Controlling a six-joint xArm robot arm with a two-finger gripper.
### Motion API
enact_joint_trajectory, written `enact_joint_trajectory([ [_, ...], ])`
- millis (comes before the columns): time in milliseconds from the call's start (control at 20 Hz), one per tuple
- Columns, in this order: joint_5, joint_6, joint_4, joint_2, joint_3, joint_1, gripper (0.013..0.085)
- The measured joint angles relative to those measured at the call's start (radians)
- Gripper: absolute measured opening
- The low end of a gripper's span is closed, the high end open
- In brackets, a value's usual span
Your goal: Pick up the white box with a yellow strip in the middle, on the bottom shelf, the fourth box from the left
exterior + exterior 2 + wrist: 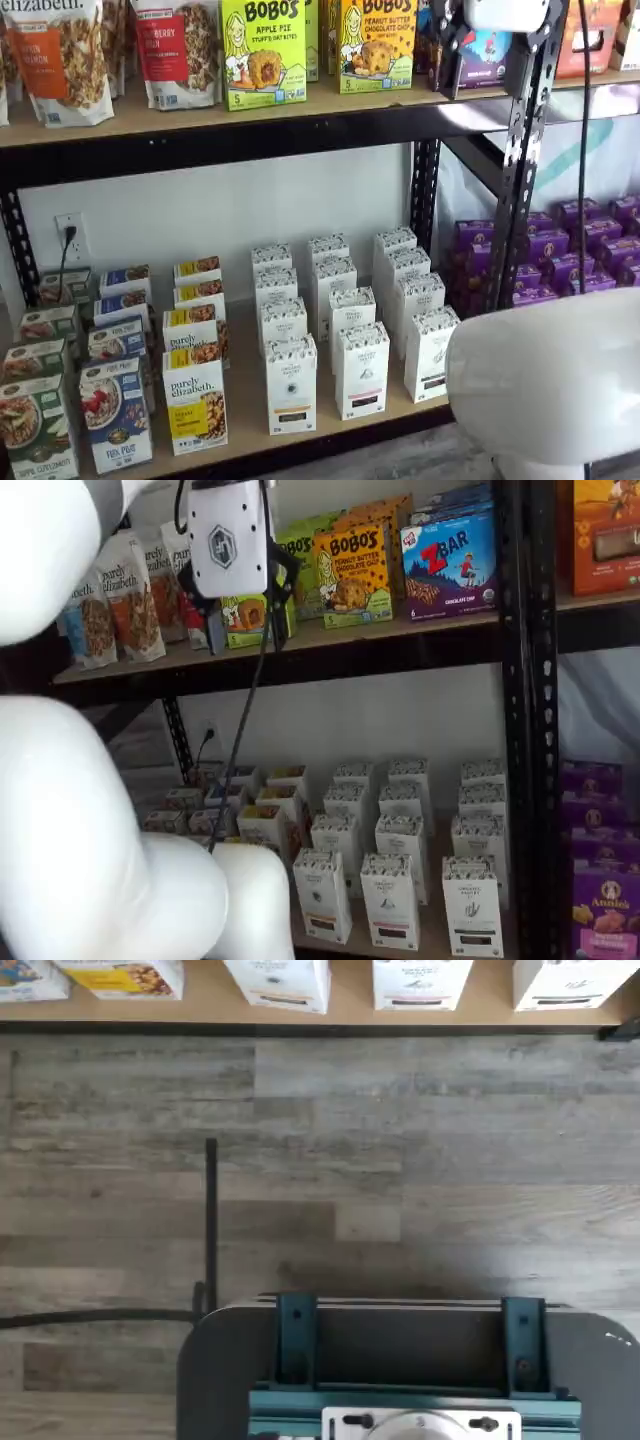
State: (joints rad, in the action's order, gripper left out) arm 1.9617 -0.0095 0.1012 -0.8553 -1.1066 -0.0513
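The pincer (238,598) hangs at the top of the frame in a shelf view, level with the upper board, its white body facing the camera and black fingers at either side. It stands wide and holds nothing. A black cable (245,710) drops from it toward the lower left of the frame.

The white box (291,385) stands well below the pincer, upright at the front edge of the bottom shelf (250,435), low and centre in the frame. It is well apart from the fingers. In the wrist view the same box (280,982) shows a dark strip low on its front, with grey plank floor (320,1160) between it and the dark mount (400,1360).

Just left of the box stands a purely elizabeth box (195,400); just right, a like white carton (361,370). More white cartons line up behind. Bobo's boxes (263,50) sit on the upper board. The white arm (550,380) fills the lower right corner, in front of the shelf's right end but not covering the box.
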Motion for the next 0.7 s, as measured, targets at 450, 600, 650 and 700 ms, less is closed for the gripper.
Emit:
enact_joint_trajectory([
  [450, -0.154, 0.035, -0.039, -0.014, 0.144, 0.055, 0.085],
  [600, -0.208, 0.046, -0.037, -0.013, 0.192, 0.069, 0.085],
  [650, -0.23, 0.056, -0.046, -0.013, 0.209, 0.081, 0.085],
  [700, -0.261, 0.071, -0.062, -0.018, 0.232, 0.1, 0.085],
])
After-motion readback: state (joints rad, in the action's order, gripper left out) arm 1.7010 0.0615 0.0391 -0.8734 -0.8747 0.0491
